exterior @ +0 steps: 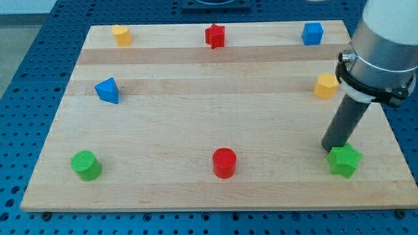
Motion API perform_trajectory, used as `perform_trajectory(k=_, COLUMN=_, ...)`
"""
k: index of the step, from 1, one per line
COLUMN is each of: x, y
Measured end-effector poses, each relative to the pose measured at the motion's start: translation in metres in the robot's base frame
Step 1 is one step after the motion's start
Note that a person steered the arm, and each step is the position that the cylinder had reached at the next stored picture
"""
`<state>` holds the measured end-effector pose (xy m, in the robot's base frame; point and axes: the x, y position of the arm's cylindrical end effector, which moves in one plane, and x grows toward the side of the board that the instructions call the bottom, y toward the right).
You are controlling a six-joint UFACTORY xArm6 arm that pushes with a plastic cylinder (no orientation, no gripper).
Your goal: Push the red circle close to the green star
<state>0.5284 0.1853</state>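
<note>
The red circle (224, 162) stands near the board's bottom edge, about at its middle. The green star (344, 160) lies at the bottom right of the board. My tip (330, 149) is at the lower end of the dark rod, touching or almost touching the star's upper left side. The red circle is far to the left of my tip, with bare wood between them.
On the wooden board (196, 117): a green circle (85, 164) bottom left, a blue triangle (108, 90) at left, a yellow block (121, 34) top left, a red star (215, 35) top middle, a blue cube (313, 33) top right, a yellow block (326, 85) at right.
</note>
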Motion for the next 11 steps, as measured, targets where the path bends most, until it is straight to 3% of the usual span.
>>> perform_trajectory(k=3, x=-0.026, y=-0.045)
perform_trajectory(k=7, x=-0.025, y=-0.261)
perform_trajectory(k=10, x=0.048, y=-0.263)
perform_trajectory(k=11, x=0.044, y=-0.260)
